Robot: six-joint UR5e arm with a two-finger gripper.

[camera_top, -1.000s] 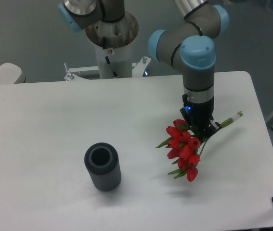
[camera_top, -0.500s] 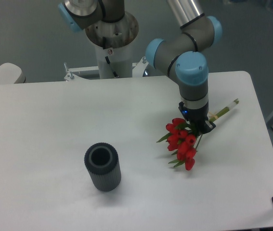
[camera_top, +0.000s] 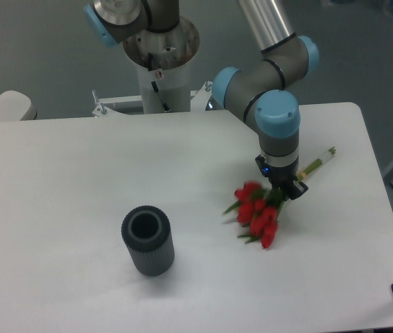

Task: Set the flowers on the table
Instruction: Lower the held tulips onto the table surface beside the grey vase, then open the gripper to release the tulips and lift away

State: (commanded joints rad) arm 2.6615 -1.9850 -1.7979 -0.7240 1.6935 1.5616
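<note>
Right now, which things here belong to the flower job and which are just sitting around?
Job: flowers, held by the gripper; table, where they go.
Sitting around: grey vase, standing apart on the left; pale rounded thing past the table's far left edge.

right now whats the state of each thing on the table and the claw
tulip bouquet: held by its stems, buds low over the table, blurred; contact with the table unclear
claw: shut on the tulip bouquet
ribbed grey vase: upright, empty, apart from the bouquet
white table: carrying the vase
</note>
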